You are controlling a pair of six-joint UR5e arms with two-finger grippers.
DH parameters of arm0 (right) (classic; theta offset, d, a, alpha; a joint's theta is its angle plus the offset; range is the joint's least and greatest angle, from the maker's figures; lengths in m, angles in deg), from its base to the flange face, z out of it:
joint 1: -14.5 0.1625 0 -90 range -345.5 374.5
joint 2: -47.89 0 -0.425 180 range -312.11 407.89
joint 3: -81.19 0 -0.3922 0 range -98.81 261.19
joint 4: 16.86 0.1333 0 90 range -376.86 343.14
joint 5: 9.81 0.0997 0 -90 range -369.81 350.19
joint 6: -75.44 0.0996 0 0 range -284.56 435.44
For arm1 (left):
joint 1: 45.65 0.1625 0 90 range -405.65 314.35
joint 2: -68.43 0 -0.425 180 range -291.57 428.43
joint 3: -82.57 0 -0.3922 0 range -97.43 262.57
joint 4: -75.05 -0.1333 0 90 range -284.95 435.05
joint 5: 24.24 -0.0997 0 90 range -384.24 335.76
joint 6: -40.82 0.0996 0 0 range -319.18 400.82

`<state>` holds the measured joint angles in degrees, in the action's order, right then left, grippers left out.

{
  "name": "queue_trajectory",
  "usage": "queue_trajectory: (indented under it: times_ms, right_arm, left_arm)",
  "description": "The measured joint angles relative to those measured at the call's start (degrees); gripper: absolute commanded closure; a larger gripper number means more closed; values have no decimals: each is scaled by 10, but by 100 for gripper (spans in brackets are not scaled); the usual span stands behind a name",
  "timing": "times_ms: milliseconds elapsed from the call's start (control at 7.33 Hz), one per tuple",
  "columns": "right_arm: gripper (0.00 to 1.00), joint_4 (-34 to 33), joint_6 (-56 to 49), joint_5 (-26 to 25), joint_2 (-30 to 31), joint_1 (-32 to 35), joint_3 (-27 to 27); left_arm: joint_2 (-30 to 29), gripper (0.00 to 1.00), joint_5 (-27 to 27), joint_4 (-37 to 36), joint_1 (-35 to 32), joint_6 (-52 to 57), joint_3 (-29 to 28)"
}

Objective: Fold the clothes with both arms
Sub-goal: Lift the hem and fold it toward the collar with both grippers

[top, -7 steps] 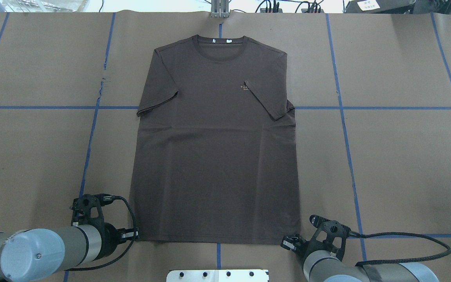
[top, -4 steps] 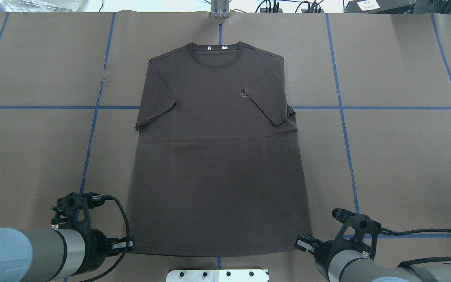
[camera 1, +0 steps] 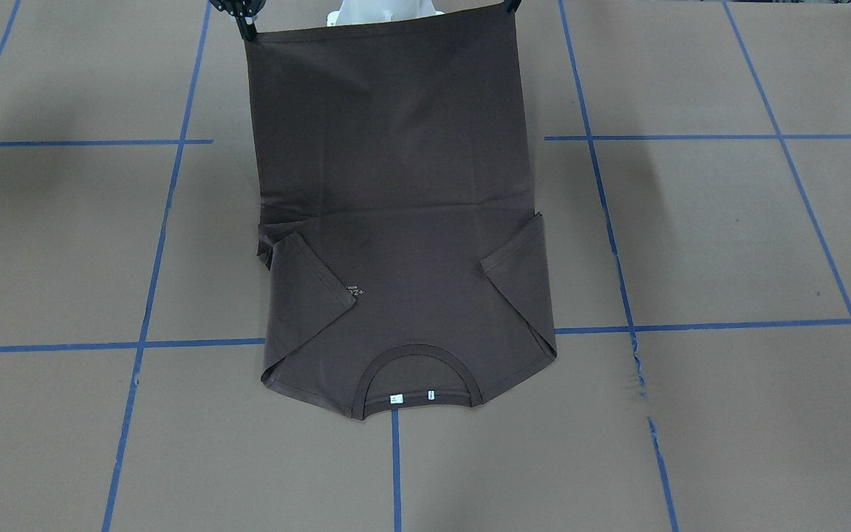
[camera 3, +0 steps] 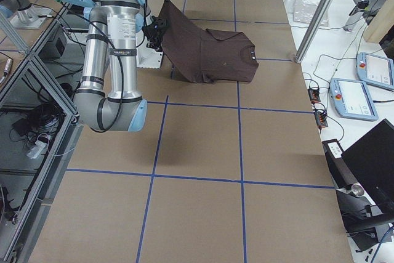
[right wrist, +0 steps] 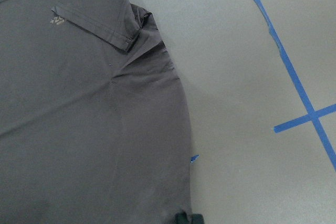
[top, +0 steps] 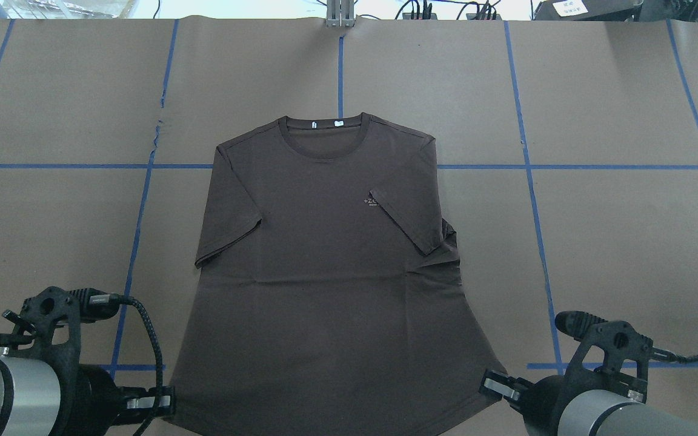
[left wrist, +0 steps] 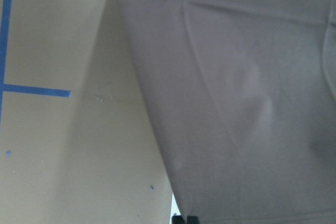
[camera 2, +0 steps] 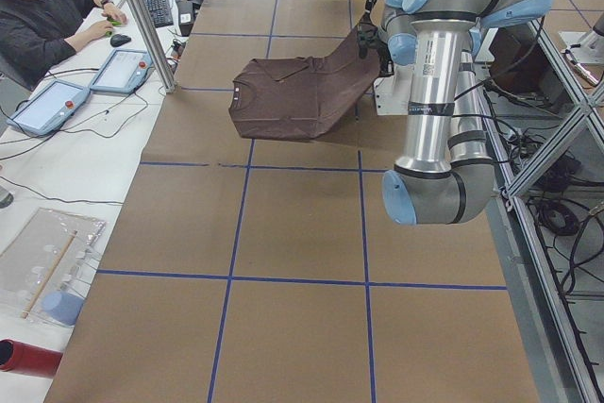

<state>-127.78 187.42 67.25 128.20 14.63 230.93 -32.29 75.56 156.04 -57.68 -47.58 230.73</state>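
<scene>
I hold the dark brown T-shirt (top: 325, 272) by its two hem corners. My left gripper (top: 155, 402) is pinched narrow on one corner and my right gripper (top: 497, 387) on the other. Between them the hem (camera 1: 377, 28) is stretched taut and lifted off the table (top: 597, 242).

The table is covered in brown paper crossed by blue tape lines (top: 531, 181). My white base block (camera 1: 385, 11) sits just behind the raised hem, between my two arms. A metal post (top: 340, 15) and some cables stand at the far edge, well apart from the cloth. Beyond that edge a person (camera 2: 47, 16) sits at a side desk with tablets (camera 2: 57, 106) laid near them. In the side views my own upright forearms stand beside the hem corners and leave them in view.

The shirt lies chest up. Its long axis runs straight out from my base across the table. The ribbed collar (top: 323, 130) with its small white tags (top: 325, 124) is at the far end, flat on the paper, and the hem is nearest me. From about mid-body the cloth slopes up to my fingers. Both short sleeves are folded inward onto the body. The sleeve on my right (top: 412, 227) covers part of the pale chest print (top: 372, 201), and the cloth bunches just beside it.
</scene>
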Motion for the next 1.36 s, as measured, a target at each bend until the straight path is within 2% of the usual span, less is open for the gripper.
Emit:
queue_trajectory:
  times_ms: [409, 682, 1091, 1364]
  right_arm:
    - [100, -2, -115, 127, -134, 208, -124]
    - [100, 26, -180, 172, -175, 307, -218]
    - [100, 213, -213, 183, -194, 372, -417]
    - [100, 289, -227, 185, -231, 388, -540]
  left_arm:
    - [-103, 100, 58, -19, -196, 179, -148]
    - [-142, 100, 67, 8, -275, 257, -259]
    - [-168, 100, 67, 147, -325, 289, -425]
    - [-195, 100, 65, 231, -333, 299, -538]
